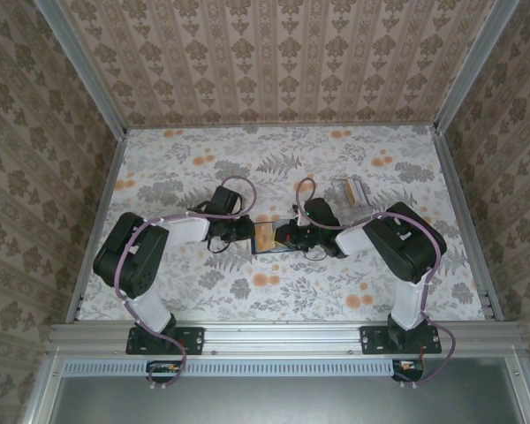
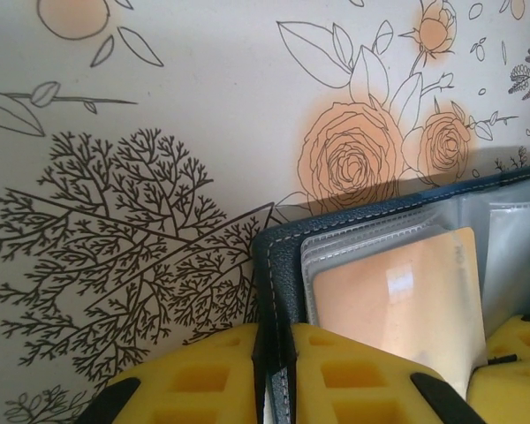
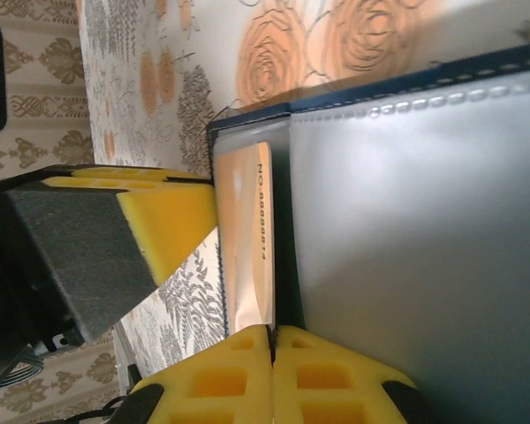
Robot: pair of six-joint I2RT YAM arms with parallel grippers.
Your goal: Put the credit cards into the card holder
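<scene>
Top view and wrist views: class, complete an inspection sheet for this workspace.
Surface: floral cloth, flat.
Job's things: navy holder open; orange card at its clear sleeves; pale stack, likely cards, far right.
Clutter: nothing seen.
Grippers: left gripper shut on holder's edge; right gripper shut on card's end.
Cables: purple cables along both arms.
Surroundings: wallpapered walls; metal frame.

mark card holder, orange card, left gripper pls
Card holder [image 2: 278, 265]: left wrist view, navy stitched edge.
Orange card [image 2: 397, 300]: left wrist view, card face.
Left gripper [image 2: 274, 362]: left wrist view, between the yellow pads.
</scene>
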